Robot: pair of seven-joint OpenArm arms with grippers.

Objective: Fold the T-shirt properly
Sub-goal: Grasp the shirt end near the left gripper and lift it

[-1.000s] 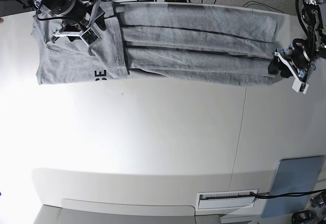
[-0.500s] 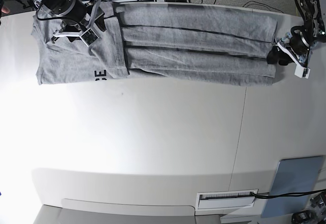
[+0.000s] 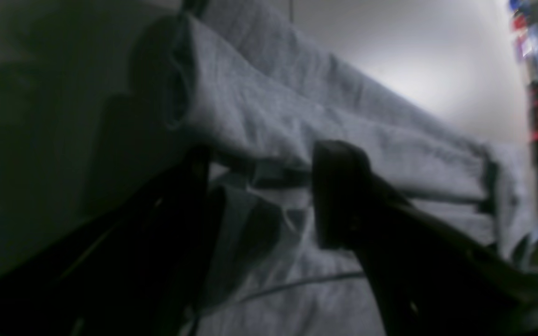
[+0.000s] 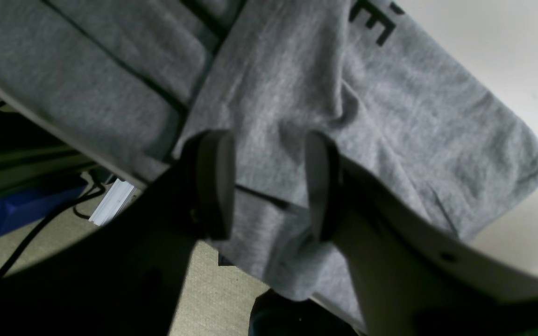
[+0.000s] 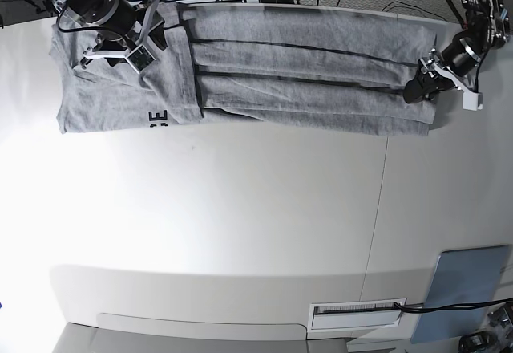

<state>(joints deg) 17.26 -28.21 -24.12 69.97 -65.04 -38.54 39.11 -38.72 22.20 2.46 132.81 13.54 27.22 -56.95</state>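
Note:
The heather-grey T-shirt (image 5: 304, 72) lies in long lengthwise folds along the table's far edge, with black lettering (image 5: 159, 117) showing at its left end. My left gripper (image 5: 418, 88) is at the shirt's right end. In the left wrist view it (image 3: 262, 196) is open, and its dark fingers (image 3: 339, 200) straddle the folded hem (image 3: 273, 116). My right gripper (image 5: 143, 46) is over the shirt's left end. In the right wrist view it (image 4: 269, 186) is open, well above the cloth (image 4: 297, 93) near the table's far edge, with the lettering (image 4: 376, 28) beyond it.
A flat grey-blue pad (image 5: 465, 293) lies at the near right corner. A white labelled slot (image 5: 357, 311) sits at the front edge. A table seam (image 5: 377, 208) runs front to back. Cables and a blue box (image 4: 26, 200) lie on the floor past the far edge.
My left gripper has moved inward from beside the shirt's right end onto its hem. The right arm and the shirt have not moved.

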